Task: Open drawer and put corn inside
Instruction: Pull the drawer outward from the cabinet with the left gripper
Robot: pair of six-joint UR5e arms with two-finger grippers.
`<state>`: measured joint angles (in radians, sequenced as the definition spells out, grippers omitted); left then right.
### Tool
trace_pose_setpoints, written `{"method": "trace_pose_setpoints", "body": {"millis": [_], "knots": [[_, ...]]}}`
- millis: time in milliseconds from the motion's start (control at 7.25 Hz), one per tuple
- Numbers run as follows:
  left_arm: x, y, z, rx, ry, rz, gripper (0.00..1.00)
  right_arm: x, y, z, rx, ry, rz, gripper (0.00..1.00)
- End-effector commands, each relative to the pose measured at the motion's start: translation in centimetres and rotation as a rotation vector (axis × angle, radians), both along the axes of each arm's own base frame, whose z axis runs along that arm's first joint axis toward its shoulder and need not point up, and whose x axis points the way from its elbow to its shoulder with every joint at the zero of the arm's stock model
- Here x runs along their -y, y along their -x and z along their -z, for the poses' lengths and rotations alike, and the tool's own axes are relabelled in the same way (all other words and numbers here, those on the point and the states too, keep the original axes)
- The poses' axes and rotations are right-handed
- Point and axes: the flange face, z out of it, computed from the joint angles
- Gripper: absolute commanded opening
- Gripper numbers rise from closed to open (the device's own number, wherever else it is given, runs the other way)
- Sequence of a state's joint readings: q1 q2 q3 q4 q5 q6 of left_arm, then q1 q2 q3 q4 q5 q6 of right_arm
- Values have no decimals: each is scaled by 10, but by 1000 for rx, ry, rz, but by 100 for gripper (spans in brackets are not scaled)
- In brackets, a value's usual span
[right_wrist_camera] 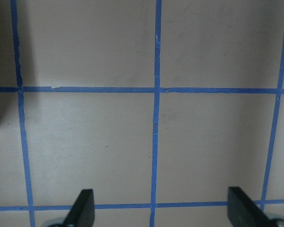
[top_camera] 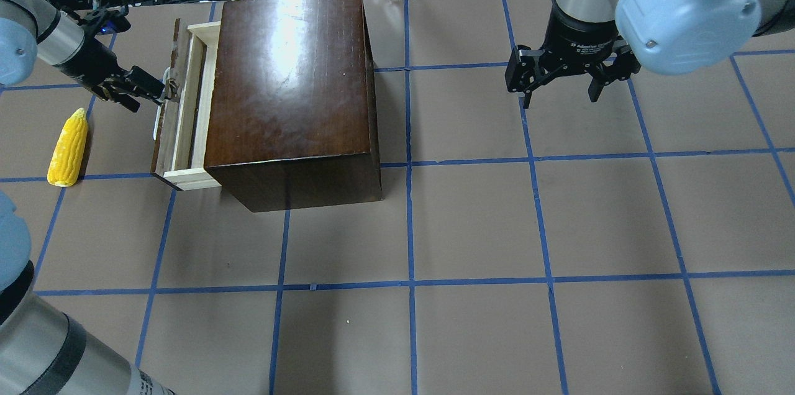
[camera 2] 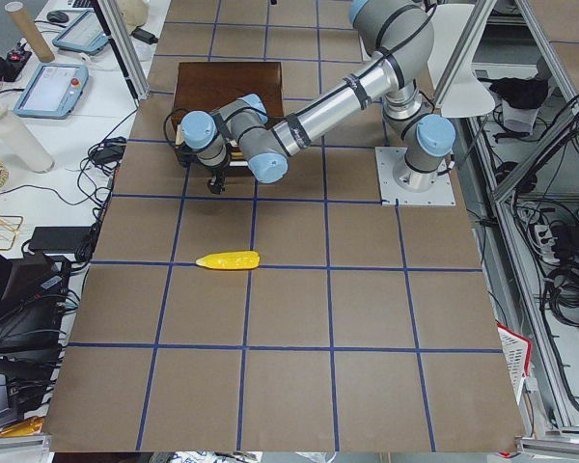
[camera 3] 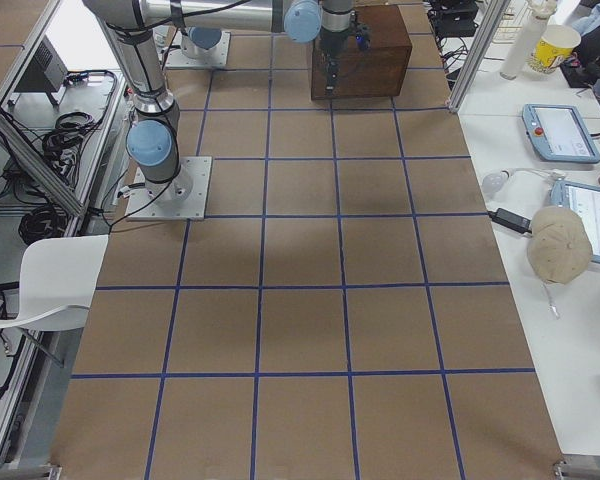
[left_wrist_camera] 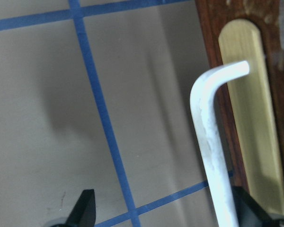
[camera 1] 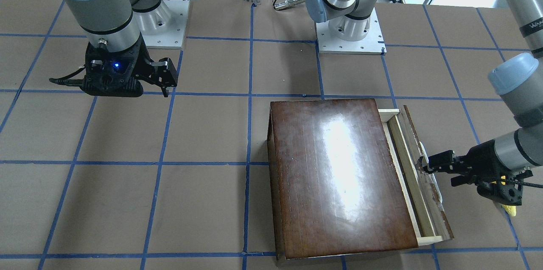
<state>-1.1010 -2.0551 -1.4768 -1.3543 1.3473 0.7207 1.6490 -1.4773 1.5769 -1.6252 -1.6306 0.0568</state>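
Brown table (top_camera: pixel 472 221) paper gridded with blue tape carries a dark glossy wooden box (top_camera: pixel 292 72). Its drawer (top_camera: pixel 186 103) stands partly out, showing a narrow strip of bare pale-wood tray. The corn (top_camera: pixel 68 146), yellow with rows of kernels and one tapered end, lies on the table beside the drawer front, outside it. The left gripper (top_camera: pixel 160 89) is spread around the whitish handle (left_wrist_camera: pixel 208 142), which sits close by one finger. The right gripper (top_camera: pixel 560 98) hangs spread above the table.

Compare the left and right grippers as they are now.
The left gripper reaches down to the drawer, its handle between the fingers; the right gripper points down over the table, with nothing between its fingers. Both are open.
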Motion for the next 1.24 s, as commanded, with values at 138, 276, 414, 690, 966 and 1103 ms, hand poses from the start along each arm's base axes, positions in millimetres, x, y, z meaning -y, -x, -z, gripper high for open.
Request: {"method": "trace_pose_setpoints", "body": {"millis": [138,276,414,690,966,1103], "knots": [[-3,-17,-1,7,10,15,100,0,0,-1,0,1,0,100],[-4,-23,-2,17,16,40,100,0,0,0,0,-1,0,100],[-6,-30,-1,17,14,32,100,0,0,0,0,-1,0,100],[-5,-33,-4,32,17,45,100,0,0,-1,0,1,0,100],[-5,-35,-7,40,22,53,100,0,0,-1,0,2,0,100],[-6,-36,-13,44,28,52,100,0,0,0,0,1,0,100]]}}
